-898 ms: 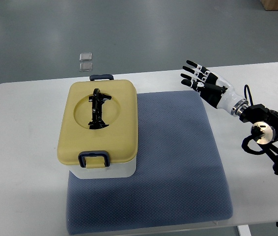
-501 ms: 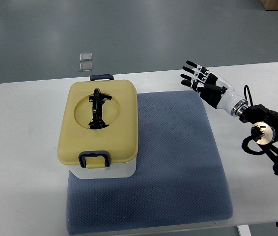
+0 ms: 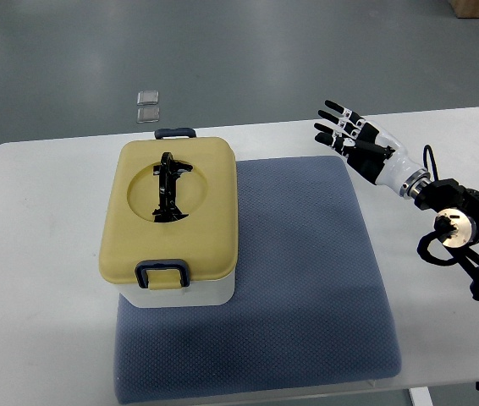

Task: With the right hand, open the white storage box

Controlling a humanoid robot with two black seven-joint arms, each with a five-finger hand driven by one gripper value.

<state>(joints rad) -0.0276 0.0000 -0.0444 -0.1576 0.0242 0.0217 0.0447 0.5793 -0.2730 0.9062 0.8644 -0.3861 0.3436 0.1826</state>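
one camera covers the scene, the top view, so all notes below come from it.

risk 1: the white storage box (image 3: pixel 174 292) has a dark latch (image 3: pixel 162 273) clipped over the near edge of its yellow lid (image 3: pixel 172 218) and another latch (image 3: pixel 175 133) at the far edge. if the right hand (image 3: pixel 354 139) pulls on the lid or the black folding handle (image 3: pixel 168 188) while either latch is engaged, the whole box is likely to lift or skid instead of opening.

risk 2: the box stands on the left part of a blue-grey mat (image 3: pixel 307 279), with its left side at or past the mat edge. a sideways push from an approaching finger could slide it toward the bare white table (image 3: pixel 36 254).

risk 3: the reach runs across the mat from right to left. a low approach could drag the fingers over the mat surface or strike the right wall of the box before reaching a latch.

risk 4: the latches are small and dark. whether they are fully locked cannot be confirmed at this resolution; they appear closed.

hand pose: the right hand is over the far right part of the table, just beyond the mat's far right corner, well apart from the box. its fingers are spread wide and extended toward the upper left, holding nothing. the forearm enters from the right edge, with the wrist joint and cabling below it. the left arm is not visible.

task object location: left of centre, lid shut, handle lying flat in the lid recess.
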